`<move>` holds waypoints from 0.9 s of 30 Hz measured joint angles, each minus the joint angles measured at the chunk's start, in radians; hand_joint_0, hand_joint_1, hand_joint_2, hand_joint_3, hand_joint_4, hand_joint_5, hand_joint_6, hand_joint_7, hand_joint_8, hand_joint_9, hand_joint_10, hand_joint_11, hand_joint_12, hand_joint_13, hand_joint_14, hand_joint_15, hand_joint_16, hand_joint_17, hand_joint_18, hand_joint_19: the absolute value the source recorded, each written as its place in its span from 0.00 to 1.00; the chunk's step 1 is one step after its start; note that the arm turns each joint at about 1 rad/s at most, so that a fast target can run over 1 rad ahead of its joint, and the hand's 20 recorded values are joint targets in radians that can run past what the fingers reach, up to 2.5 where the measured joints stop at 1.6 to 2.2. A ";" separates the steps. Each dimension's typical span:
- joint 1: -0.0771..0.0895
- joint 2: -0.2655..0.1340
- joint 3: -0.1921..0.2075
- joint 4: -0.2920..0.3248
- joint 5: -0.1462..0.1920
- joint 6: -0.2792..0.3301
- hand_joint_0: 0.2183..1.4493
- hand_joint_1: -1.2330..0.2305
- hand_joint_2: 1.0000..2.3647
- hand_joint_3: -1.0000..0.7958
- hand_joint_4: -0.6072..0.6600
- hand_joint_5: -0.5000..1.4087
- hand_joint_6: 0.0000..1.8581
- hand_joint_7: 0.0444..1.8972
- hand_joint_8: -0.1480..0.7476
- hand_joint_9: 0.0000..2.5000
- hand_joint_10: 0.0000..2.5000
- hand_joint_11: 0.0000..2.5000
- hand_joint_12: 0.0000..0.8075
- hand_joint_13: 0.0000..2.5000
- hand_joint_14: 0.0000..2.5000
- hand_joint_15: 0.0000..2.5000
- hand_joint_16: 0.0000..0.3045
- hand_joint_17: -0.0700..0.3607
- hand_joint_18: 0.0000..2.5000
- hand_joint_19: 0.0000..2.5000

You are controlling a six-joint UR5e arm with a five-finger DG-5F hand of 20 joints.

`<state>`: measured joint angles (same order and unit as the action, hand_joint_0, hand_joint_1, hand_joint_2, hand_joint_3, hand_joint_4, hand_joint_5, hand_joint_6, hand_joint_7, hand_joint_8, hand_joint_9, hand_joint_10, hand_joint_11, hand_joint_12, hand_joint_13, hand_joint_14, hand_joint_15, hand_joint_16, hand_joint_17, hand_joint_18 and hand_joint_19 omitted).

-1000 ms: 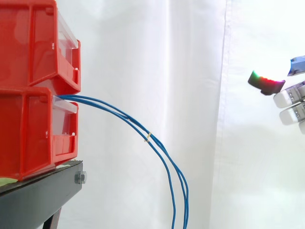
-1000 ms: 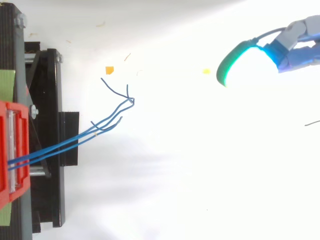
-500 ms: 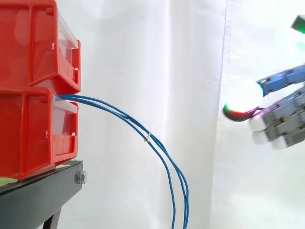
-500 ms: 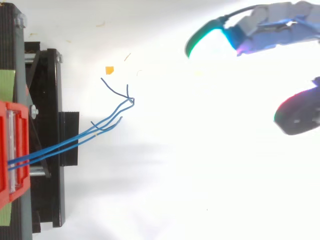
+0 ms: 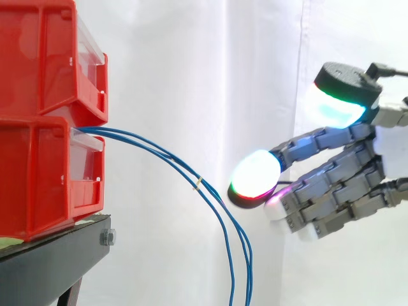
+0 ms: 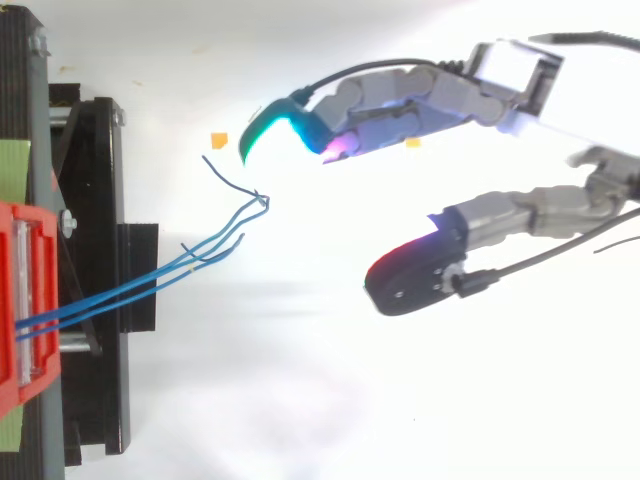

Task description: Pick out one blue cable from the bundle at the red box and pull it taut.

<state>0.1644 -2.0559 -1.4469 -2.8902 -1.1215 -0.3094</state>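
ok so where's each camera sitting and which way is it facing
Side view: beside the work at about its height, looking level across at the red bins, black stand and drooping blue cables before the white curtain; the hand enters from the right edge.
Top view: above the work, looking down; the hand, open, enters from the right, apart from the cables.
Shared: the bins, stand, cables and hand.

Hand (image 5: 366,172) open, fingers (image 5: 319,143) nearly straight and reaching leftward, thumb (image 5: 344,89) spread well apart above them.
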 measured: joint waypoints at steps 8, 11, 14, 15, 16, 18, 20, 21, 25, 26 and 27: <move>-0.002 -0.046 0.029 0.085 -0.008 -0.037 0.23 0.41 0.00 0.28 0.61 0.16 0.27 0.32 0.42 0.25 0.00 0.02 0.35 0.20 0.00 0.00 0.14 0.38 0.14 0.12; -0.002 -0.054 0.031 0.120 -0.007 -0.056 0.23 0.41 0.00 0.28 0.61 0.17 0.27 0.32 0.42 0.26 0.00 0.03 0.35 0.20 0.00 0.00 0.14 0.38 0.14 0.12; -0.002 -0.061 0.031 0.144 -0.007 -0.069 0.23 0.40 0.00 0.28 0.62 0.17 0.27 0.33 0.42 0.26 0.00 0.03 0.35 0.20 0.00 0.00 0.14 0.38 0.14 0.12; -0.002 -0.065 0.032 0.149 -0.007 -0.072 0.23 0.40 0.00 0.28 0.62 0.17 0.27 0.33 0.42 0.26 0.00 0.03 0.35 0.20 0.00 0.00 0.14 0.38 0.14 0.12; -0.003 -0.070 0.032 0.153 -0.008 -0.074 0.23 0.40 0.00 0.28 0.62 0.17 0.27 0.33 0.42 0.26 0.00 0.04 0.35 0.20 0.00 0.00 0.14 0.38 0.14 0.12; -0.004 -0.087 0.036 0.159 -0.010 -0.074 0.23 0.40 0.00 0.28 0.63 0.17 0.27 0.34 0.42 0.26 0.00 0.04 0.35 0.21 0.00 0.00 0.14 0.38 0.14 0.13; -0.007 -0.100 0.041 0.165 -0.016 -0.071 0.23 0.40 0.00 0.28 0.63 0.17 0.27 0.34 0.42 0.27 0.00 0.04 0.35 0.21 0.00 0.00 0.14 0.38 0.15 0.13; -0.009 -0.108 0.045 0.169 -0.022 -0.069 0.23 0.40 0.00 0.28 0.63 0.17 0.27 0.35 0.42 0.27 0.00 0.04 0.35 0.21 0.00 0.00 0.14 0.38 0.15 0.13; -0.014 -0.131 0.062 0.180 -0.046 -0.069 0.24 0.40 0.00 0.28 0.63 0.18 0.27 0.37 0.42 0.27 0.00 0.05 0.36 0.22 0.00 0.01 0.14 0.38 0.15 0.14; -0.015 -0.137 0.067 0.183 -0.052 -0.069 0.24 0.39 0.00 0.28 0.64 0.18 0.27 0.38 0.42 0.28 0.00 0.06 0.36 0.22 0.00 0.01 0.14 0.38 0.16 0.14; -0.017 -0.144 0.073 0.185 -0.058 -0.069 0.24 0.39 0.00 0.28 0.64 0.18 0.27 0.39 0.42 0.28 0.00 0.06 0.36 0.22 0.00 0.01 0.14 0.38 0.16 0.14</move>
<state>0.1474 -2.1996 -1.3744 -2.7054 -1.1795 -0.3787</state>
